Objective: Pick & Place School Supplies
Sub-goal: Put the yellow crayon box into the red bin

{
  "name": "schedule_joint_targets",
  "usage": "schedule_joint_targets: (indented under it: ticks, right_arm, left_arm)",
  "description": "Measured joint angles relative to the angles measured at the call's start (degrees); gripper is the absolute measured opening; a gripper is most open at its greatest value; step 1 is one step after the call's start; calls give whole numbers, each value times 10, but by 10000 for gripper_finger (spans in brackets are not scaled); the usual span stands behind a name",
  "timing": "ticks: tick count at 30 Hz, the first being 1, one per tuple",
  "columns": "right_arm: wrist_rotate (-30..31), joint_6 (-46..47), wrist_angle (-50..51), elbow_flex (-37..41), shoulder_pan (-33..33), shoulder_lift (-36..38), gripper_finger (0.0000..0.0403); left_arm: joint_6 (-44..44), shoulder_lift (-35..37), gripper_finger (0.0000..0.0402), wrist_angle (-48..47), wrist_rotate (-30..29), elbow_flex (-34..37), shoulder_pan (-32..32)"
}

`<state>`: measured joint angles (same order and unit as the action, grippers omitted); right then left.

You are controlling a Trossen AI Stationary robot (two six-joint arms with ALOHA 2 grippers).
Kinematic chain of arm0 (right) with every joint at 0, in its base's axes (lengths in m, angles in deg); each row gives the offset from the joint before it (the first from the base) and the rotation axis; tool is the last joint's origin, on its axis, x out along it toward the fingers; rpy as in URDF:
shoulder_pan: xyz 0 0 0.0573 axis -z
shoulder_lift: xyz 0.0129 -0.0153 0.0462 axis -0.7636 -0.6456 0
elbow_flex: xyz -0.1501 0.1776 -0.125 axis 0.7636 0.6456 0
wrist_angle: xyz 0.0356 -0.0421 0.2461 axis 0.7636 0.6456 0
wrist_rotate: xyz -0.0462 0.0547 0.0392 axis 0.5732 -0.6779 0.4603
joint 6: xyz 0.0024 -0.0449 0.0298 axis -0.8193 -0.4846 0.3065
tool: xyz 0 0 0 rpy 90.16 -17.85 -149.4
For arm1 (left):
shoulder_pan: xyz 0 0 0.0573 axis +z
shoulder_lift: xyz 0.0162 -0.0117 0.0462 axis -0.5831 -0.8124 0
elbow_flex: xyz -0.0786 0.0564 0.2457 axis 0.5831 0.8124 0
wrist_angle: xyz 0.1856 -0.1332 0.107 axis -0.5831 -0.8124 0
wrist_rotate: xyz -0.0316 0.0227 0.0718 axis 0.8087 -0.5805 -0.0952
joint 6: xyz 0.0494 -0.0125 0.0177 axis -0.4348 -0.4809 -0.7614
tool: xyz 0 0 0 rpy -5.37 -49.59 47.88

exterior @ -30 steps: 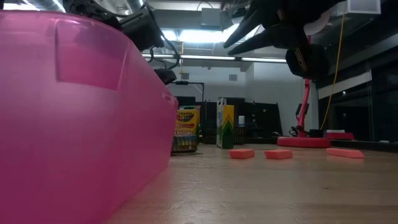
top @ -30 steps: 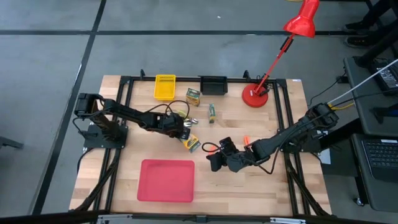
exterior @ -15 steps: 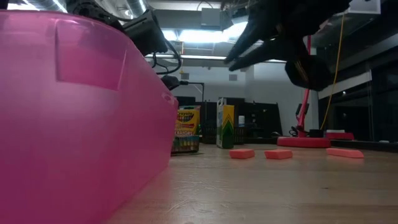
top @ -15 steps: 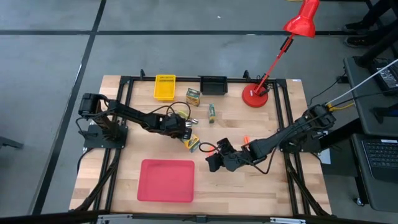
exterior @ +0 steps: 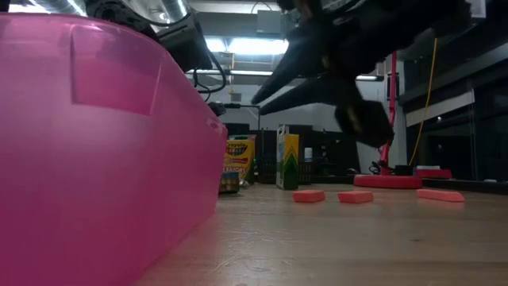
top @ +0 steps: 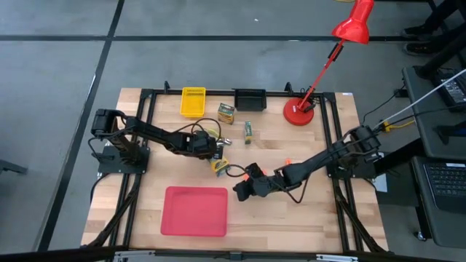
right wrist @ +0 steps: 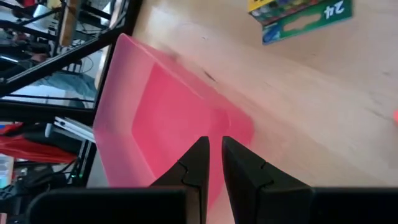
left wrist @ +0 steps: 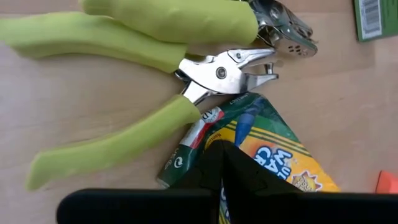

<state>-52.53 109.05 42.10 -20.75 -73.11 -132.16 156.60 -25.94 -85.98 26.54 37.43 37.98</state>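
A crayon box [left wrist: 273, 146] lies flat on the tabletop [top: 291, 218] beyond the red tray [top: 194, 211], touching green-handled pliers [left wrist: 155, 81]. The left gripper [top: 215, 154] presses on that box, fingers pressed together. The right gripper [top: 240, 191] hangs beside the tray's corner, fingers [right wrist: 198, 163] narrowly apart, holding nothing visible.

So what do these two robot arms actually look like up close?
Both are dark, almost black, jointed arms bolted to black frames at the table's sides. The left arm has thin black cables looping near its wrist; the right arm has orange blocks on the table near its tool and a yellow cable by its base. Each tool ends in two flat, tapering black fingers.
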Motion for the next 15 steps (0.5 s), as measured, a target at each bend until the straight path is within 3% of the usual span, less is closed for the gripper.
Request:
schedule_joint_targets:
  ticks: [7, 15]
  right_arm:
    - [-8, -23, -20, 0, 11, 0, 48]
    - [-8, -27, -29, 0, 10, 0, 48]
  left_arm:
    - [-3, 21, 3, 17, -3, 4, 0]
    - [-16, 80, 3, -40, -25, 4, 1]
